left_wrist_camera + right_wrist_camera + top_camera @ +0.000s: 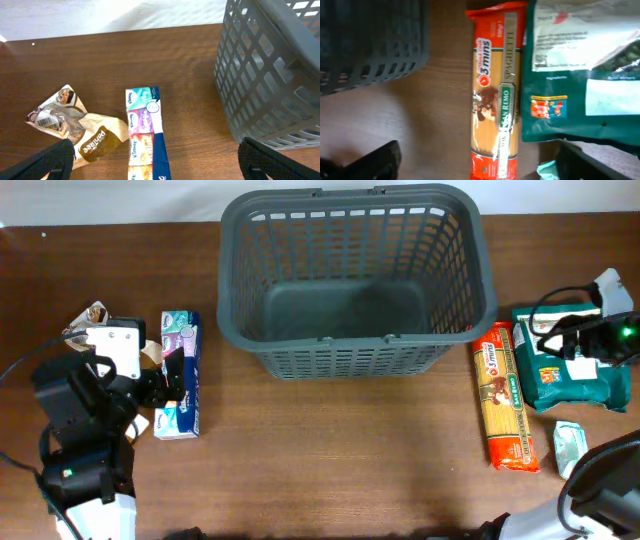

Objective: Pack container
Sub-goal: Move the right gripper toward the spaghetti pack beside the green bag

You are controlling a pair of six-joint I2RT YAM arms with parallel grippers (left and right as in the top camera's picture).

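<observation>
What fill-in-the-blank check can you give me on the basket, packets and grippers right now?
1. The container is ____ inside.
2. The tissue pack lies to the container's ____.
3. The spaghetti packet lies to the container's ____.
4. The left gripper and right gripper both stand ____.
Missing words: empty; left; right; open.

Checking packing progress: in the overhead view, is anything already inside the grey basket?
No, the basket shows only its bare dark base, while the spaghetti packet and tissue pack lie outside it.
</observation>
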